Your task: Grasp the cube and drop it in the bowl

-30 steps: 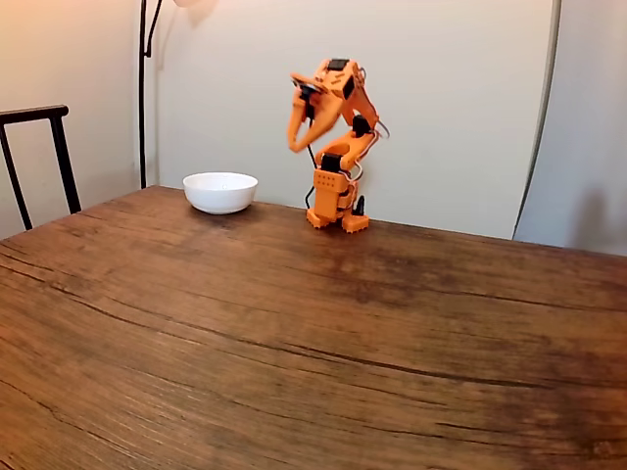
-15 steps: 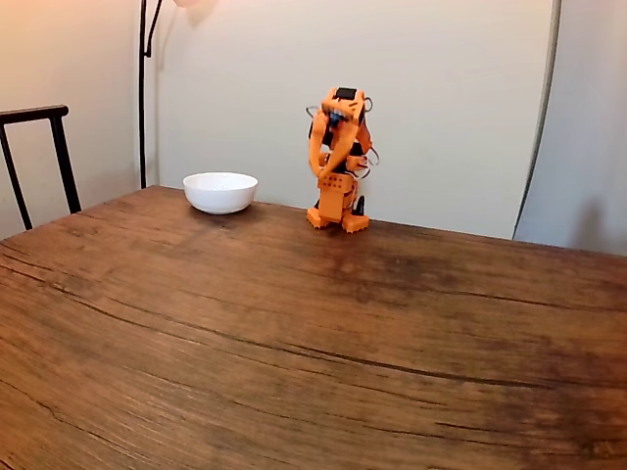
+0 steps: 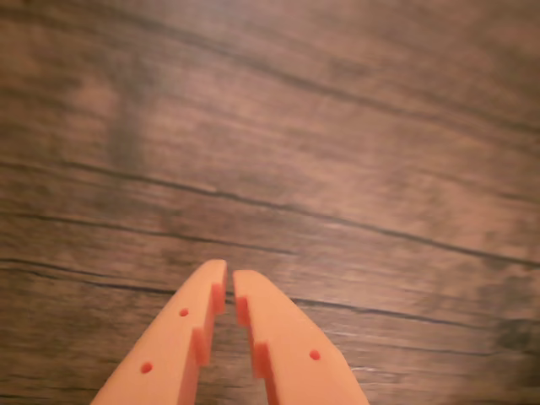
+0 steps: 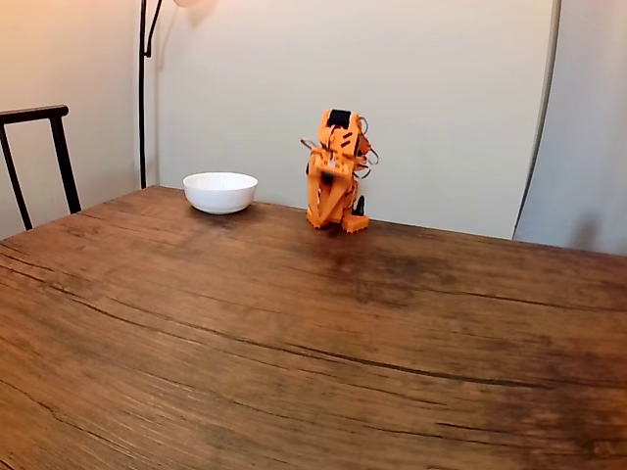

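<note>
The white bowl (image 4: 220,192) stands at the far left of the wooden table, to the left of the orange arm's base. The cube is out of view. In the fixed view the arm is folded low over its base, with my gripper (image 4: 321,196) pointing down toward the table just in front of it. In the wrist view my gripper (image 3: 229,270) enters from the bottom edge, its two orange fingers (image 3: 181,337) almost touching at the tips, with nothing between them and only bare wood grain below.
The wooden table (image 4: 294,333) stretches wide toward the camera. A dark chair back (image 4: 39,147) stands at the left edge and a thin lamp pole (image 4: 143,88) rises behind the bowl. A pale wall lies close behind the arm.
The arm, raised with its gripper reaching left toward the bowl a second ago, has swung back and folded down over its base, so the gripper now points at the table.
</note>
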